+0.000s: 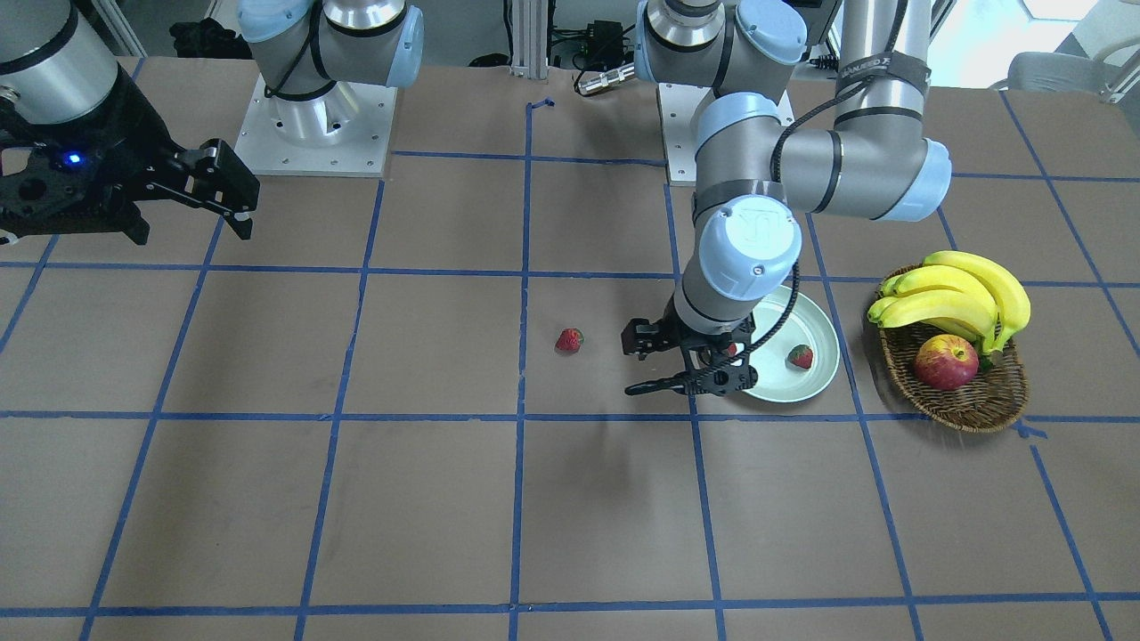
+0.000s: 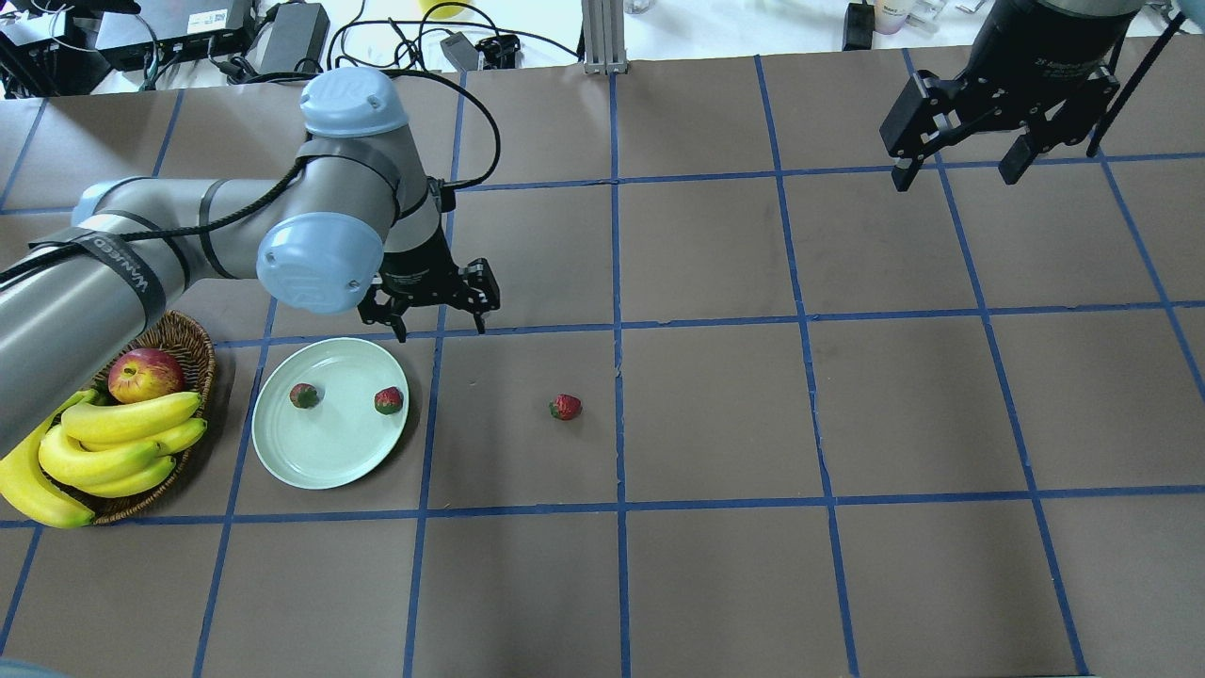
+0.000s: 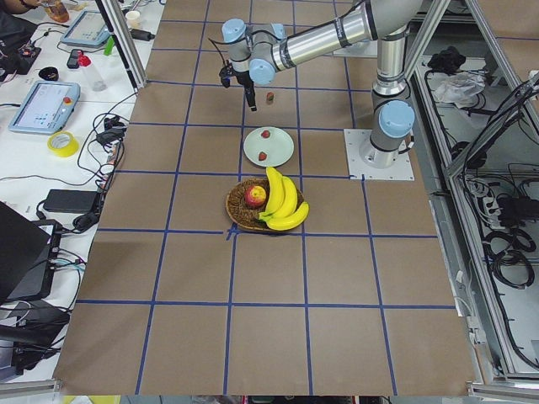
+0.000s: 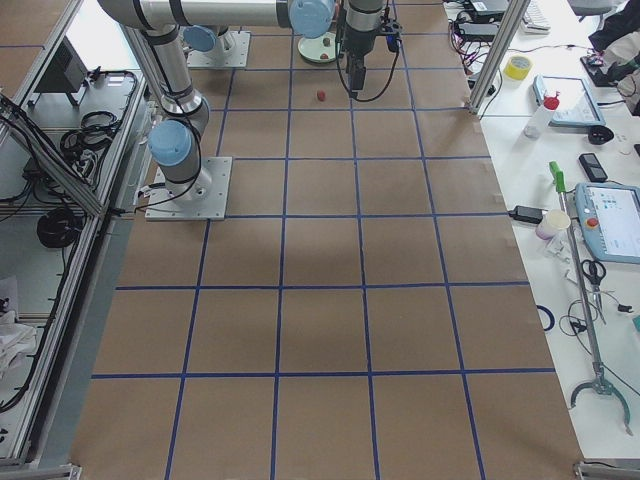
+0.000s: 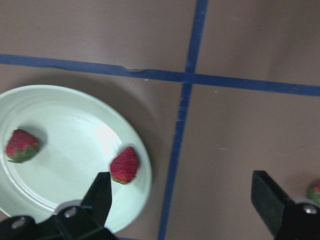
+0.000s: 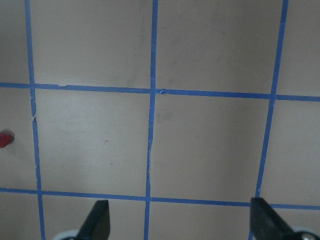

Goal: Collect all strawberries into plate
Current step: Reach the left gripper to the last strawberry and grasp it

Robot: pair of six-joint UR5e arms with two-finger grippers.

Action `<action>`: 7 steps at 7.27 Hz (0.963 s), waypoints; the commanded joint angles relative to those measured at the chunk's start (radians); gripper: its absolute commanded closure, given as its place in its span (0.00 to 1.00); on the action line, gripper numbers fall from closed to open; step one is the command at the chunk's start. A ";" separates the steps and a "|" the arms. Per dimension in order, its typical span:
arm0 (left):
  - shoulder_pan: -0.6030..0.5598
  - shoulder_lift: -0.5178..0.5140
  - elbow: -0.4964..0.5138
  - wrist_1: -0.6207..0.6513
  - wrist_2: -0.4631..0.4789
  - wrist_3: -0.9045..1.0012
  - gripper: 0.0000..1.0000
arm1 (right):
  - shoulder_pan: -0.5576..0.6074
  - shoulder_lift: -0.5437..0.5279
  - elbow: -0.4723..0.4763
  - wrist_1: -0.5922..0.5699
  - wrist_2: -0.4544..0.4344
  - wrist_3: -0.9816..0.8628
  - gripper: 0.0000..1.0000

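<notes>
The pale mint plate (image 2: pixel 320 452) lies at the left of the overhead view and holds two strawberries (image 2: pixel 303 395) (image 2: pixel 388 400). A third strawberry (image 2: pixel 565 407) lies on the brown table to the plate's right. My left gripper (image 2: pixel 441 325) is open and empty, hovering just past the plate's far right rim. Its wrist view shows the plate (image 5: pixel 65 130), both strawberries (image 5: pixel 22 145) (image 5: pixel 124 165), and the loose one at the right edge (image 5: pixel 315 192). My right gripper (image 2: pixel 960 169) is open and empty, high at the far right.
A brown wicker basket (image 2: pixel 184 344) left of the plate holds bananas (image 2: pixel 122 443) and a red-yellow apple (image 2: pixel 144 374). Blue tape lines grid the brown table. Cables and boxes lie beyond the far edge.
</notes>
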 commanded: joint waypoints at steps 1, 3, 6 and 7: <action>-0.117 -0.022 -0.007 0.011 -0.032 -0.035 0.00 | 0.000 0.000 0.000 0.000 0.000 0.000 0.00; -0.135 -0.039 -0.093 0.160 -0.116 -0.035 0.00 | 0.000 0.000 0.000 0.000 0.000 0.000 0.00; -0.135 -0.077 -0.188 0.301 -0.118 -0.037 0.02 | 0.000 0.000 0.000 0.000 0.000 0.000 0.00; -0.135 -0.079 -0.188 0.320 -0.119 -0.037 0.13 | 0.000 0.000 0.000 0.000 0.000 0.000 0.00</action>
